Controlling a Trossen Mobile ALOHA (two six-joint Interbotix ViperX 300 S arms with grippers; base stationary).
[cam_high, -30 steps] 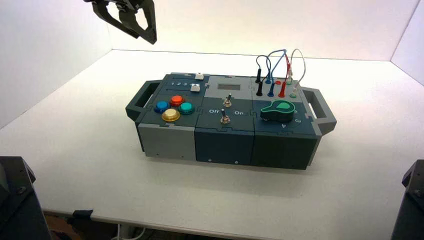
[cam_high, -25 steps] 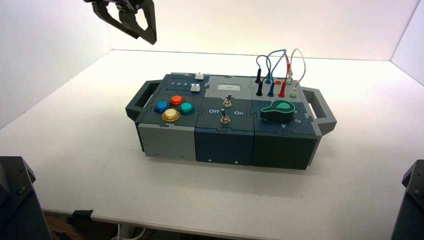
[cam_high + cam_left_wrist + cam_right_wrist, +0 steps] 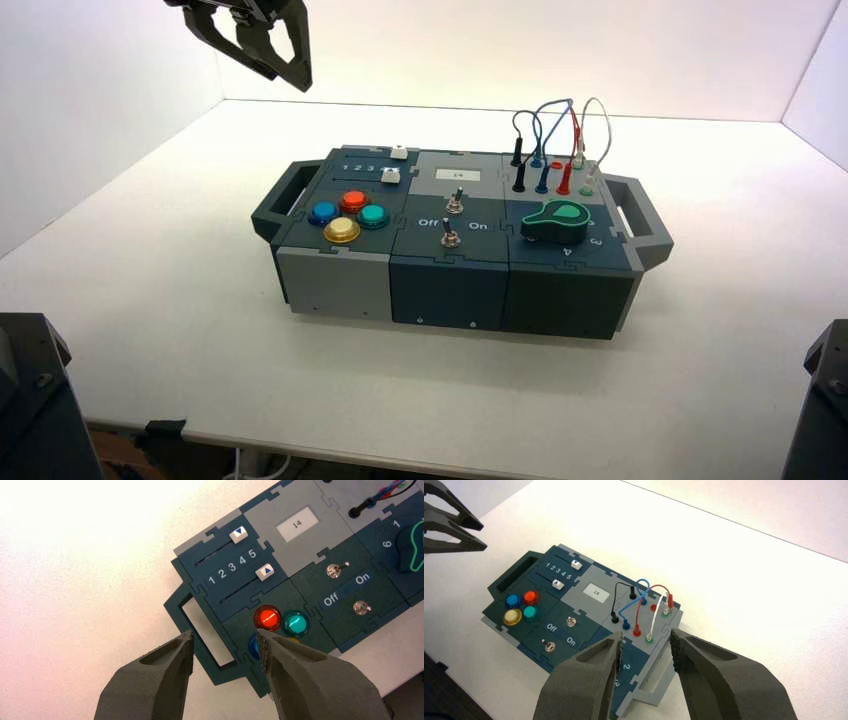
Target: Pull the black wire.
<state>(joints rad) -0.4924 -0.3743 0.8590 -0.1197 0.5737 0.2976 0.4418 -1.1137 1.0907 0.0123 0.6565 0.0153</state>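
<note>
1. High view: "Off" and "On" are legible near the two toggle switches [image 3: 452, 220] of the box [image 3: 447, 290], with "1 2 3" by the sliders [image 3: 391, 175] and a few numerals around the green-black knob [image 3: 556, 222].
2. The black wire [image 3: 519, 113] is at the box's back right, both slim plugs seated in the light gray panel. The plugs point upright, one behind the other; the lead arches above them. Beside it rise blue [image 3: 551, 102], red [image 3: 577, 127] and white [image 3: 606, 120] leads.
3. The left gripper [image 3: 291, 80] hangs high beyond the box's back left, fingers apart.
4. Left wrist view: the display [image 3: 297, 524] reads "14"; the sliders' scale reads "1 2 3 4 5", both sliders at its 5 end. "Off" and "On" show again, plus "1" and "6" by the knob, numerals hard to find from above. The fingers stand wide, holding nothing. One black plug is in full view here; the rest of the wire is partly cut off.
5. Right wrist view: "14", "1 2 3 4 5", "Off" and "On" repeat; "2" shows by the knob. Both black plugs and the whole arch are visible. The red lead's far plug stands beside the white lead's, near an uncovered red socket [image 3: 653, 607].
6. The right gripper [image 3: 646, 634] hovers away from the box, fingers spread and holding nothing.
</note>
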